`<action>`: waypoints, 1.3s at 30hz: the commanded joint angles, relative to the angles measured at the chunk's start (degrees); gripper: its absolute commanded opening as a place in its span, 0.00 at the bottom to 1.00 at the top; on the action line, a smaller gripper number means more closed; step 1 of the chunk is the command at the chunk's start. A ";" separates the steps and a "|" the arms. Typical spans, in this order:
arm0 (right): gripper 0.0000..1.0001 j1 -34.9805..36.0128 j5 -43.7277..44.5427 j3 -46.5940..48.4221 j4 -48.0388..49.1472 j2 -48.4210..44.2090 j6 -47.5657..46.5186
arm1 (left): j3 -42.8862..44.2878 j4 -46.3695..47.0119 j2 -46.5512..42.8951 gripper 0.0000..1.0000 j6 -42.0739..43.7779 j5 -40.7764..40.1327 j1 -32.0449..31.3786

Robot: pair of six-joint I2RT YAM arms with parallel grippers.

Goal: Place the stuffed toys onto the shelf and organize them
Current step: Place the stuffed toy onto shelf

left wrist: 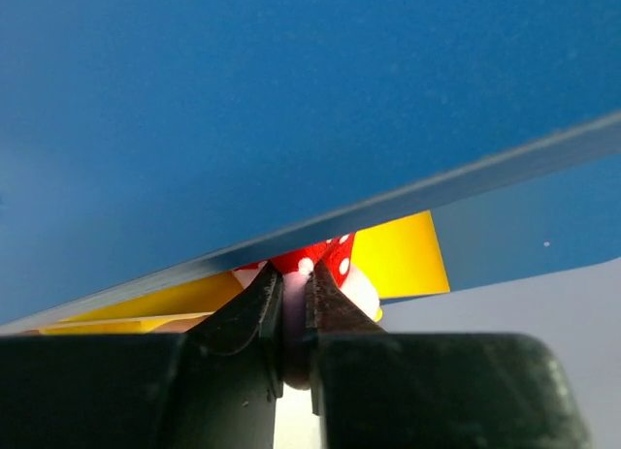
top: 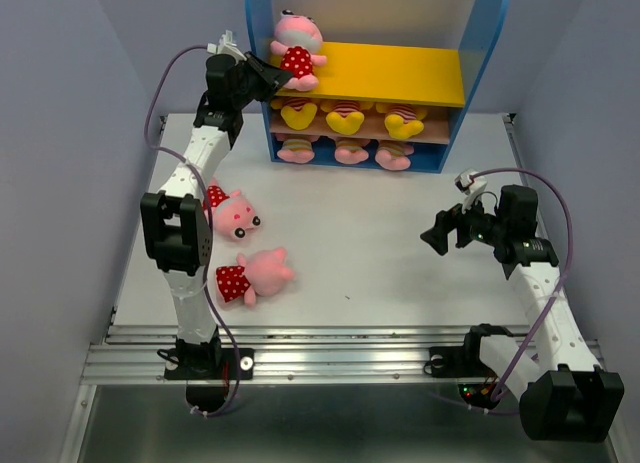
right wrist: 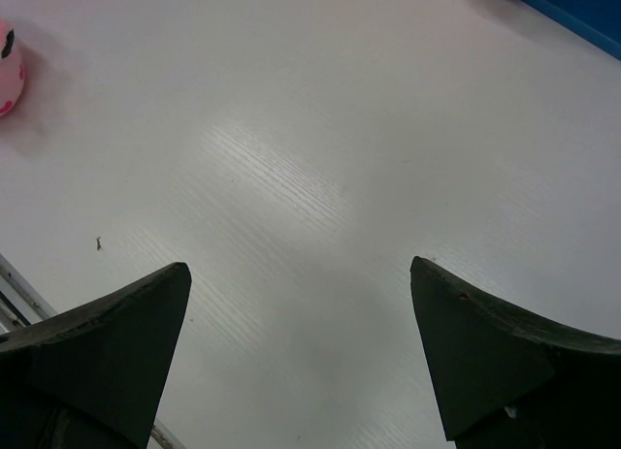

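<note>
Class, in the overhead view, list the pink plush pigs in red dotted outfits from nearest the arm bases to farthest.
Nearest pink plush pig, lying on the table → middle pink plush pig, just behind it → farthest pink plush pig, up on the shelf's yellow top board.

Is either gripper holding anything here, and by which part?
The left gripper pinches the red-dotted pig by pink plush at its side; which limb cannot be told. The right gripper is open, empty.
</note>
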 commanded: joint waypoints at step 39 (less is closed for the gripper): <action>1.00 0.28 1.67 -0.44 2.66 0.22 -1.33 | -4.26 3.94 -7.45 0.69 -1.97 -0.30 2.00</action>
